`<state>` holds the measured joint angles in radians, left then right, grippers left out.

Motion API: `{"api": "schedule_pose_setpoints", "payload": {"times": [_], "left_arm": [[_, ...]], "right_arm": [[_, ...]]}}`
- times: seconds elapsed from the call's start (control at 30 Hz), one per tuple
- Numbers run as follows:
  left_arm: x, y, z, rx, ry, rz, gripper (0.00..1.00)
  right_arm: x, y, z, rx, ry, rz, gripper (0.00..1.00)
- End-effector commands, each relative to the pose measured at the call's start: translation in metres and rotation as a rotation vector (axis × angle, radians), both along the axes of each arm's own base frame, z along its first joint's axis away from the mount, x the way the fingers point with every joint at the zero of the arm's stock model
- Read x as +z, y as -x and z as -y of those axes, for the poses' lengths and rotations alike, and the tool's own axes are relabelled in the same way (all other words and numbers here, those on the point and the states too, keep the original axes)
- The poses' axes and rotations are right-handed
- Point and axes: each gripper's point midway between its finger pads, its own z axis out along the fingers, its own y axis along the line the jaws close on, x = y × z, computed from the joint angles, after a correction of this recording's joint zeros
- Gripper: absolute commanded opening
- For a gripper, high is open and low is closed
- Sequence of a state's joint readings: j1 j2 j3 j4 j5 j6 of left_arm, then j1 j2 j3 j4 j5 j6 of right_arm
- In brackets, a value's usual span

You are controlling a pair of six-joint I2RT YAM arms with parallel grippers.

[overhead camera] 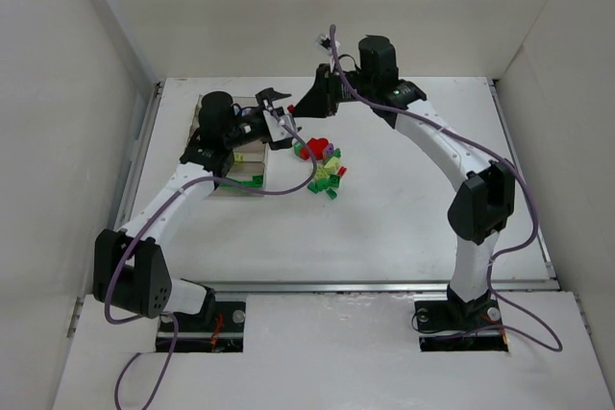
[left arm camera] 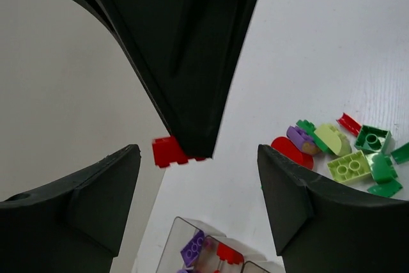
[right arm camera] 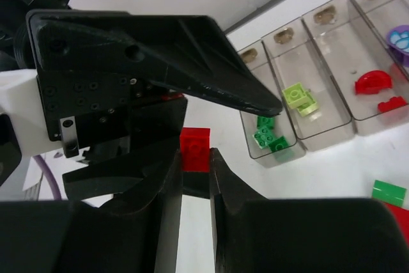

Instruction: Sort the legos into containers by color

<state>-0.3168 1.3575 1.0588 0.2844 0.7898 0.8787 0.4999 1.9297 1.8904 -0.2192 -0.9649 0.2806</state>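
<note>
Right gripper pinches one red brick narrowly at centre frame; my left gripper stands wide, close by. Judged step: handover. Next, left must close, right release, then brick to the red compartment, upper left. Unsorted legos lie mid-table.

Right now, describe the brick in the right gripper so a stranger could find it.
Start at the clear tray on the table's left. Just right of it the right gripper pinches one red brick. It is the only brick in a gripper, apart from the loose pile.
</note>
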Motion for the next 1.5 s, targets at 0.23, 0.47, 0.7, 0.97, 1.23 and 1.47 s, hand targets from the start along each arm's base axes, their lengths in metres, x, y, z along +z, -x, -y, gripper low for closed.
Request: {"api": "schedule_pose_setpoints", "payload": {"times": [0.23,0.47,0.7,0.97,1.23,1.47], "left_arm": [[0.026,0.006,0.011,-0.050,0.055,0.089,0.57],[0.029,0.010,0.011,-0.057,0.070,0.075,0.43],[0.034,0.017,0.014,-0.086,0.095,0.058,0.43],[0.037,0.021,0.015,-0.096,0.098,0.066,0.47],[0.037,0.021,0.015,-0.096,0.098,0.066,0.24],[0.037,0.021,0.015,-0.095,0.102,0.058,0.00]], "right_arm": [[0.018,0.002,0.002,0.042,-0.046,0.028,0.00],[0.011,-0.001,0.001,0.031,-0.040,0.012,0.00],[0.011,-0.005,0.001,0.012,-0.037,0.014,0.00],[0.001,-0.009,-0.001,0.000,-0.028,-0.022,0.00],[-0.007,-0.012,-0.001,-0.020,-0.016,-0.046,0.00],[-0.007,-0.011,-0.001,-0.021,-0.017,-0.055,0.25]]}}
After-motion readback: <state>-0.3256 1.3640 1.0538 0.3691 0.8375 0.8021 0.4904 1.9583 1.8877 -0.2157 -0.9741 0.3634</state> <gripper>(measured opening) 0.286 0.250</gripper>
